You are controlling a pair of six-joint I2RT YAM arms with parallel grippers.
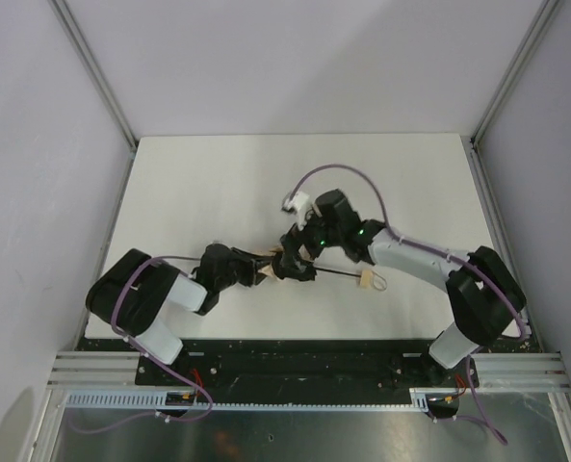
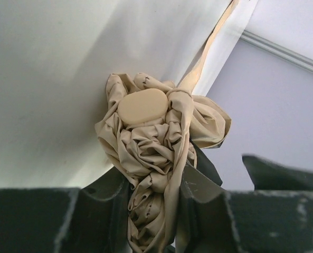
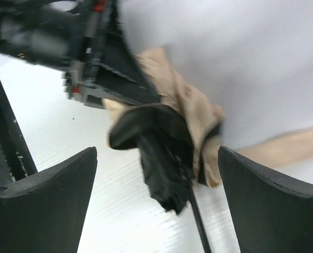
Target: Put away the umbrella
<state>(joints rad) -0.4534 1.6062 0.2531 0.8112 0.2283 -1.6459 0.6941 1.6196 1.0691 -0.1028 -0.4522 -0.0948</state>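
Beige fabric, crumpled tight: the umbrella [image 2: 151,153] sits mid-frame in the overhead view, on or just above the white bench [image 1: 198,183]; I cannot tell which. Its canopy end points left, and the black shaft [image 1: 335,274] runs right to the pale handle [image 1: 367,280]. The left gripper [image 1: 249,269] is clenched on the bunched canopy. In its wrist view the folds squeeze up between the fingers [image 2: 198,195] around the round tan cap [image 2: 143,105], and the strap [image 2: 206,52] trails to the upper right. I read that grip as an anchor, fixing the canopy end so the other arm can work the dark fabric. The right gripper [image 3: 157,158] is spread wide, with a finger on either side of the dark canopy mouth and touching nothing I can see. The shaft exits toward the bottom of that frame. Judgement: it is lined up to close on the dark fabric there. Canopy gathered, shaft extended, strap loose, so the task is partway. The right wrist view is blurred, so contact is uncertain.
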